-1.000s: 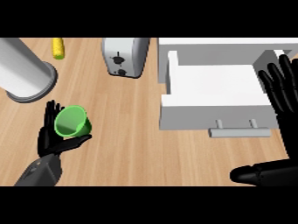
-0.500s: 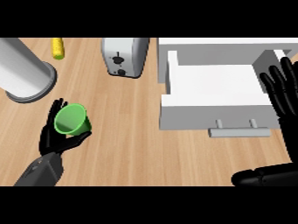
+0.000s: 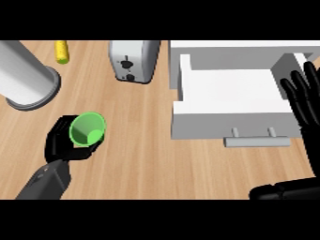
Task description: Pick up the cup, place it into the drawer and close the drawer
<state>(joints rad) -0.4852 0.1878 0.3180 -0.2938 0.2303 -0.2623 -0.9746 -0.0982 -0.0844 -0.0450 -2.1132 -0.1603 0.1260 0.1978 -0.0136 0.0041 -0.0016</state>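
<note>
— Where is the cup (image 3: 87, 129)?

— In the lower left of the frame. It is green, and its open mouth is turned up toward the view. The left hand (image 3: 62, 145) is grasping it: the black fingers and thumb curl round its side from below and from the left, and the grey forearm runs down to the bottom edge.

— Is it standing on the table (image 3: 148, 164)?

— I cannot tell whether its base touches the wood or hangs just above it.

— And the drawer (image 3: 232, 89)?

— In the upper right, well apart from the cup. It is white and pulled out, with its inside showing. Its handle (image 3: 255, 139) points toward the bottom of the frame.

— The right hand (image 3: 315, 101)?

— At the right edge, just beside the drawer's right wall. It is released, with the fingers straight and pointing up, and it holds nothing.

— Anything else on the table?

— A toaster (image 3: 133, 60) stands at the top centre, just left of the drawer. A big grey cylinder (image 3: 20, 77) is in the upper left, above the cup. A small yellow thing (image 3: 63, 51) lies at the top between the cylinder and the toaster.
</note>
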